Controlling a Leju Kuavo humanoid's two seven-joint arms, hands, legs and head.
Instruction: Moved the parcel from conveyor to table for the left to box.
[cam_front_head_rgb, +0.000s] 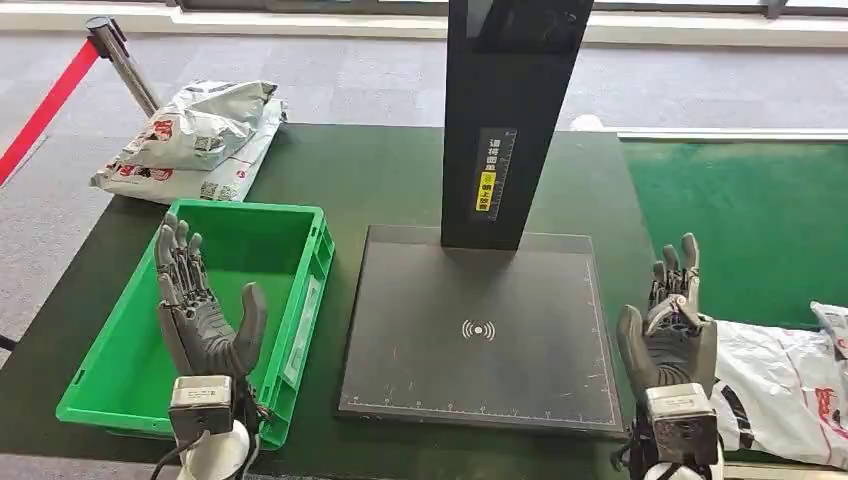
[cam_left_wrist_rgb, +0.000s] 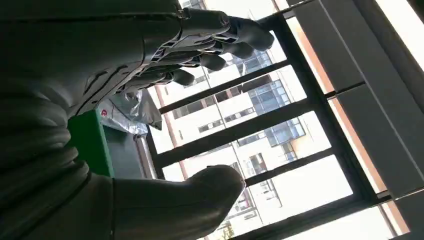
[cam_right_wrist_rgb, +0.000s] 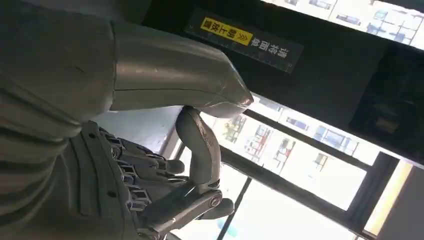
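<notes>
A white parcel (cam_front_head_rgb: 780, 385) with red and black print lies on the green conveyor (cam_front_head_rgb: 740, 220) at the right, just right of my right hand (cam_front_head_rgb: 670, 335). That hand stands upright beside the scale plate, holding nothing, fingers partly bent (cam_right_wrist_rgb: 200, 150). My left hand (cam_front_head_rgb: 205, 310) is raised over the green box (cam_front_head_rgb: 300, 300), palm inward and fingers (cam_left_wrist_rgb: 220, 35) straight and apart, empty. The box has nothing in it. The left wrist view catches the box's rim (cam_left_wrist_rgb: 90, 142) and a silver parcel (cam_left_wrist_rgb: 127, 112) beyond it.
A black scale plate (cam_front_head_rgb: 480, 330) with a tall black post (cam_front_head_rgb: 510, 120) fills the table's middle. Two silver-white parcels (cam_front_head_rgb: 195, 140) are piled at the table's back left. Another parcel's edge (cam_front_head_rgb: 832, 325) shows at far right. A red rope barrier (cam_front_head_rgb: 50, 100) stands beyond the table.
</notes>
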